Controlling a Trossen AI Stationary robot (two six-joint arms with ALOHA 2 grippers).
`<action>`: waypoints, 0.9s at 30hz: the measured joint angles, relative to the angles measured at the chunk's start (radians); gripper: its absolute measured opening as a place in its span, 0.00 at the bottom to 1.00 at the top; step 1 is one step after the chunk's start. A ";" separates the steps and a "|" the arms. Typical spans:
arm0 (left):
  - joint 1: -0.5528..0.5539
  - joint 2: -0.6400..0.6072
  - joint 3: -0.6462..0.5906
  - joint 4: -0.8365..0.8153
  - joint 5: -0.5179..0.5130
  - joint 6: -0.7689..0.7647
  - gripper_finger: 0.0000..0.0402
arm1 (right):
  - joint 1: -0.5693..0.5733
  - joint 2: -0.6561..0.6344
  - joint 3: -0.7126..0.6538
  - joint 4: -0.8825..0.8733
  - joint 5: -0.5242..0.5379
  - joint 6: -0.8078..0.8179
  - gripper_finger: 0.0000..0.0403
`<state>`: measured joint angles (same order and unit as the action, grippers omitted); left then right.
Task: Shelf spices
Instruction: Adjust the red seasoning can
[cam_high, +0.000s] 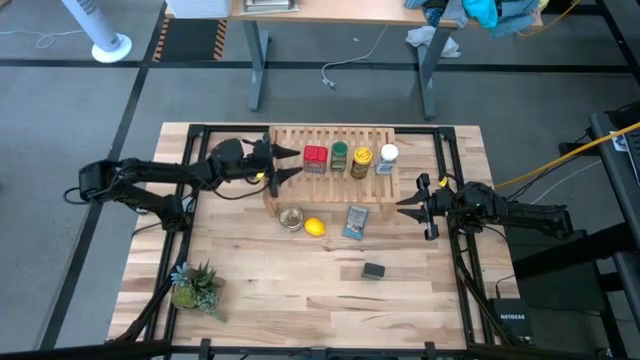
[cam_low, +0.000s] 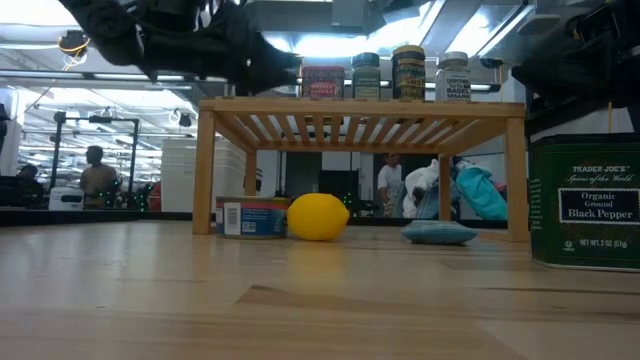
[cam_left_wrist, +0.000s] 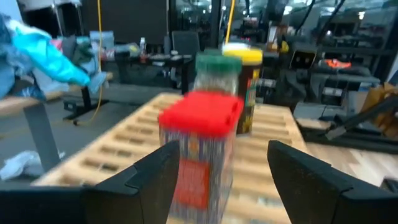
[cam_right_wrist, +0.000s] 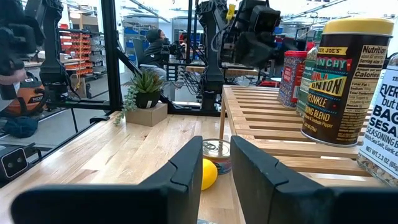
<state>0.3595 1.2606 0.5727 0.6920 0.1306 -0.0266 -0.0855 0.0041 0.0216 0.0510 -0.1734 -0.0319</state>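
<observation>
- High view: left gripper (cam_high: 291, 164) jaws spread, red tin (cam_high: 315, 158) upright just ahead on shelf (cam_high: 290, 140).
- Right gripper (cam_high: 408, 205) jaws spread, empty, beside shelf.

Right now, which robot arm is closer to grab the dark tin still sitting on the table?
Probably the right. The dark grey tin stands off the shelf, nearer the right gripper, which is open. The left gripper, also open, hangs over the shelf by the red tin.

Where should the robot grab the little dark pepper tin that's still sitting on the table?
Probably from straight above, pinching the two long flat sides of the dark grey tin. It stands upright and alone on the table, so nothing blocks the way down. The right tool is nearer.
</observation>
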 joint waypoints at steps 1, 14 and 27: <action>0.000 0.001 0.013 -0.004 0.000 -0.001 0.59 | 0.000 0.000 0.000 0.000 0.000 0.000 0.22; 0.004 0.082 0.097 -0.107 0.000 0.115 0.59 | 0.000 0.000 0.000 0.000 -0.003 0.000 0.22; 0.089 0.089 0.097 -0.157 0.074 0.170 0.59 | 0.000 0.000 0.000 0.000 -0.003 0.000 0.22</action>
<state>0.4485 1.3491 0.6693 0.5353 0.2045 0.1437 -0.0854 0.0042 0.0216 0.0505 -0.1764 -0.0317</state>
